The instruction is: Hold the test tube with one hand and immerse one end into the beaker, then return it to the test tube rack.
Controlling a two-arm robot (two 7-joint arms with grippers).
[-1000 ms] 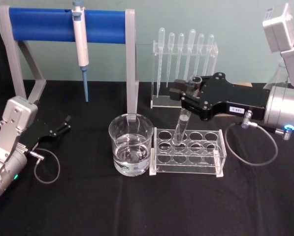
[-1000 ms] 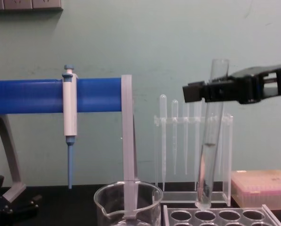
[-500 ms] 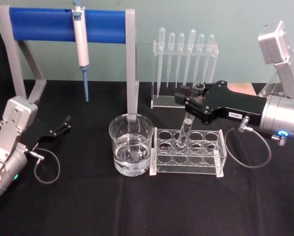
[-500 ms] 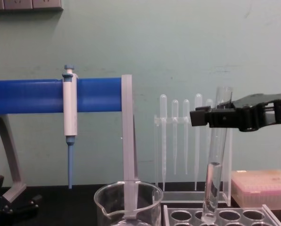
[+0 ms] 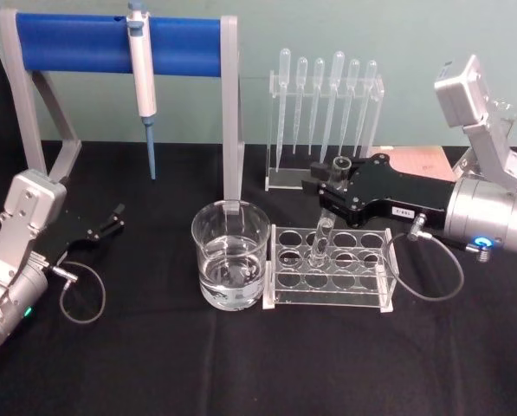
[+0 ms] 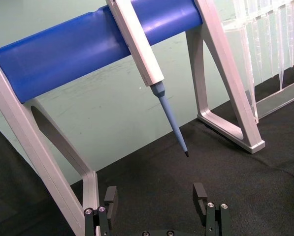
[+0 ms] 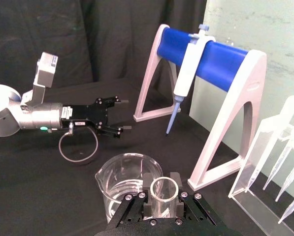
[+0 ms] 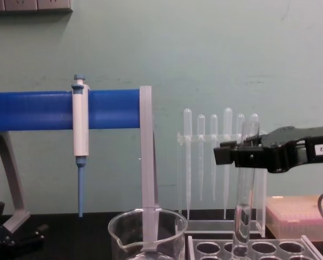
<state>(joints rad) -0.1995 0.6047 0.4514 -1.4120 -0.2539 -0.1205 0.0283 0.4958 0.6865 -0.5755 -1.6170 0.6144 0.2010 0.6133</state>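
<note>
One test tube [image 5: 320, 238]; one beaker [image 5: 230, 256]

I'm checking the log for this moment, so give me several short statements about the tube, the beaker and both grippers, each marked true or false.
1. The right gripper is shut on the test tube. True.
2. The test tube's lower end is inside the beaker. False: it sits in a hole of the clear tube rack beside the beaker.
3. The beaker holds clear liquid. True.
4. The left gripper grips the blue-tipped pipettor. False: it is open, off to the left above the table; the pipettor hangs on the blue stand.
</note>
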